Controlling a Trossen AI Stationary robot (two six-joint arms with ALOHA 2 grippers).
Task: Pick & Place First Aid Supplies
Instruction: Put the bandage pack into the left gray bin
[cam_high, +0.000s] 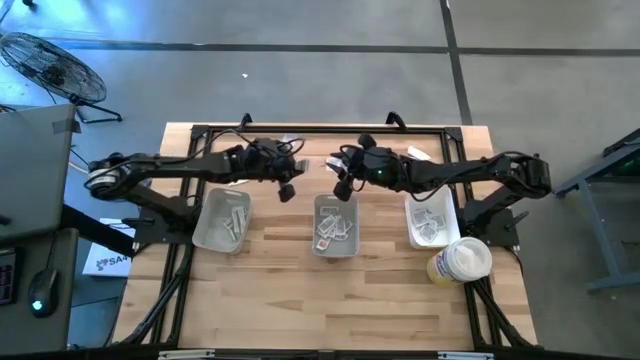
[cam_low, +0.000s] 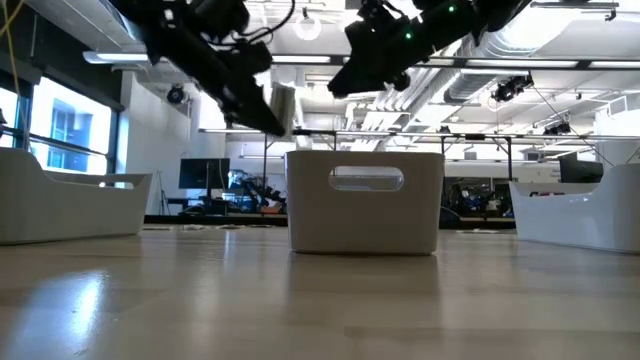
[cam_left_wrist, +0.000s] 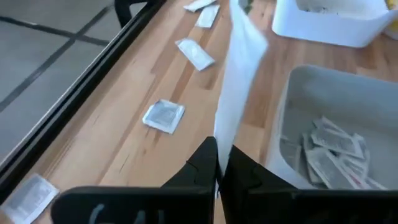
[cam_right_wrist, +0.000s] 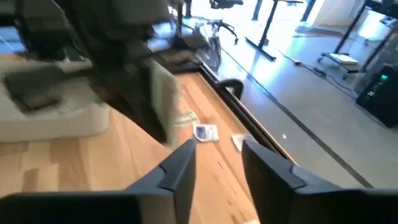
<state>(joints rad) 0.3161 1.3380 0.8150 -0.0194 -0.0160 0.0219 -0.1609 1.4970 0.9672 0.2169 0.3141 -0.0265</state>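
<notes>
Left gripper (cam_left_wrist: 217, 163) clamped on white oblong wrapper (cam_left_wrist: 239, 81), hanging beside grey middle tray (cam_left_wrist: 298, 93) (sachets inside). Right gripper (cam_right_wrist: 217, 163), fingers apart, empty, nearby. Advice: centre wrapper over left tray before releasing; loose sachet (cam_left_wrist: 163, 116) waits on table.

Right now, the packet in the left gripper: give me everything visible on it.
The packet is a plain white oblong wrapper, thin and flat, papery-looking, with no print visible. The left gripper is shut on one end; the rest sticks out past the fingertips, seen nearly edge-on. It is held in the air above the wooden table, beside the grey middle tray of sachets. Nothing but the fingers touches it. In the low view it hangs near that tray's rim.
</notes>
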